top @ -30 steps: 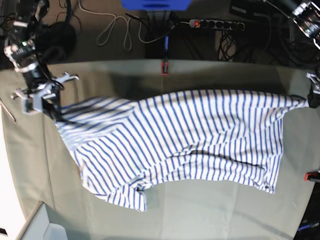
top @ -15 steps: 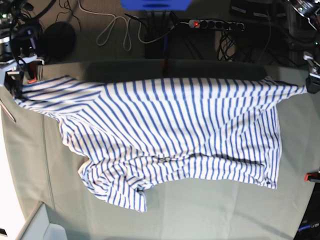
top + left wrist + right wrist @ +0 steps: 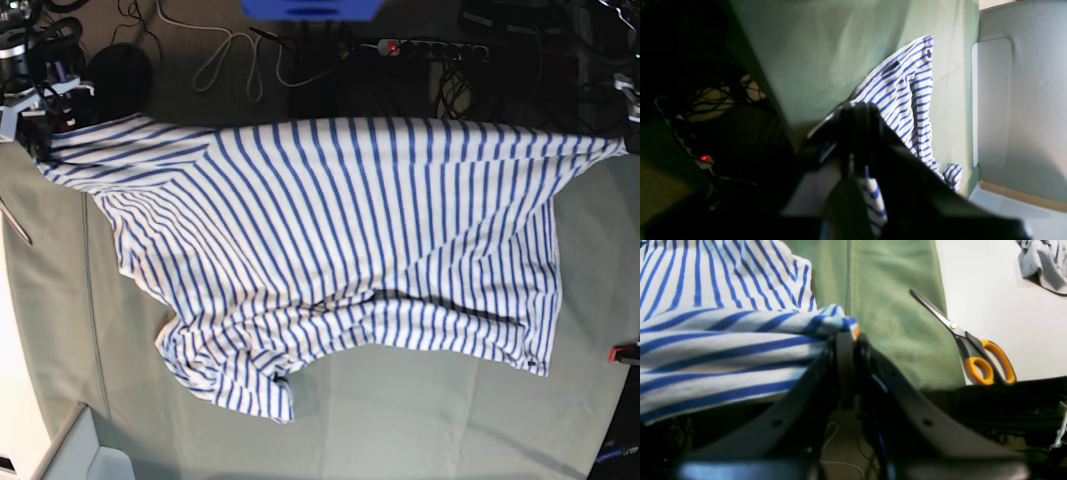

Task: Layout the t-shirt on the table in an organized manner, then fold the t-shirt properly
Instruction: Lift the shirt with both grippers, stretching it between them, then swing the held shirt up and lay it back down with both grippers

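The shirt [image 3: 340, 250] is stretched wide across the far half of the worktop [image 3: 420, 430], its far edge pulled taut between the two arms and raised at the worktop's back edge, while the near part lies on the cloth in loose folds, with a bunched, rumpled corner at the near left of the base view. The right fingers [image 3: 848, 336] are clenched on a corner of the shirt: in the right wrist view the striped cloth gathers into a point just where the dark fingers meet, and the fabric fans out to the left from there. In the base view this arm [image 3: 35, 95] sits at the far left corner, touching the shirt's tip. The left fingers [image 3: 853, 160] are clenched on the other end of the shirt; in the left wrist view a strip of striped cloth shows pinched between them, with the rest of the shirt hanging away over the green cloth. In the base view the left arm is mostly cut off by the frame, and only the shirt's pointed corner reaches the right edge. A pair of orange-handled scissors [image 3: 973, 346] lies shut, across the green cloth's edge, with the handles on a white surface [image 3: 1000, 290]. Beyond the worktop's back edge cables [image 3: 240, 55] and a power strip [image 3: 430, 48] with a red light lie on the floor.
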### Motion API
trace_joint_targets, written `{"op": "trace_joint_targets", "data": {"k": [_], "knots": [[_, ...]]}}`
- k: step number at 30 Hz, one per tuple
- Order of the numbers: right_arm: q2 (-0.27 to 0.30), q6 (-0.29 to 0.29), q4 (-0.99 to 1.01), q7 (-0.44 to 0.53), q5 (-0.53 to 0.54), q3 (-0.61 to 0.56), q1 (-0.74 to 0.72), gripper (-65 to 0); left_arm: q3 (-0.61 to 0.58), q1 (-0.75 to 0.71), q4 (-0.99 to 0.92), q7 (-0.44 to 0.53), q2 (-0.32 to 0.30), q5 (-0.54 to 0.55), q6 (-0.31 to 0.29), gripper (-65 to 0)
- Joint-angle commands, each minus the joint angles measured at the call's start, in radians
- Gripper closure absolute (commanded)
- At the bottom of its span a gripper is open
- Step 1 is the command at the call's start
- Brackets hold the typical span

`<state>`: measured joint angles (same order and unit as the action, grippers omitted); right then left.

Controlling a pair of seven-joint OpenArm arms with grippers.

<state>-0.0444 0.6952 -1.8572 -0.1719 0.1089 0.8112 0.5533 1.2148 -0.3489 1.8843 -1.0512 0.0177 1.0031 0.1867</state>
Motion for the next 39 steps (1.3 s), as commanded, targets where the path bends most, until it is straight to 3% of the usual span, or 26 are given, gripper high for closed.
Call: {"op": "trace_joint_targets", "data": {"k": [1, 9, 15, 17, 21, 26, 34, 39], "knots": [[0.013, 0.003, -0.022, 0.028, 0.012, 0.012, 0.0, 0.0, 0.006, -0.003, 0.016, 0.019, -0.014, 0.021, 0.006, -0.1], [0.011, 0.003, -0.017, 0.019, 0.004, -0.006, -0.192, 0.0, -0.005, 0.195, 0.01, 0.018, -0.037, 0.021, 0.006, -0.1], [0.015, 0.003, 0.031, -0.002, -0.01, -0.025, -0.421, 0.0, -0.22, 0.357, -0.044, 0.029, -0.15, 0.009, 0.007, -0.1], [0.015, 0.003, 0.049, -0.068, -0.087, -0.037, -0.534, 0.0, -0.298, 0.428, -0.096, 0.029, -0.189, 0.006, 0.007, -0.1], [0.016, 0.003, 0.12, -0.182, -0.214, -0.045, -0.761, 0.0, -0.409, 0.595, -0.183, 0.029, -0.207, -0.099, 0.007, -0.1], [0.038, 0.003, 0.316, -0.197, -0.354, -0.068, -1.065, 0.0, -0.582, 0.871, -0.355, 0.03, -0.252, -0.227, 0.007, -0.1], [0.153, 0.003, 0.565, -0.193, -0.377, -0.183, -1.334, 0.0, -0.718, 1.172, -0.543, 0.052, -0.267, -0.244, 0.007, -0.1], [0.219, 0.003, 0.687, -0.088, -0.377, -0.223, -1.479, 0.0, -0.783, 1.292, -0.598, 0.108, -0.267, -0.246, 0.007, -0.1]]}}
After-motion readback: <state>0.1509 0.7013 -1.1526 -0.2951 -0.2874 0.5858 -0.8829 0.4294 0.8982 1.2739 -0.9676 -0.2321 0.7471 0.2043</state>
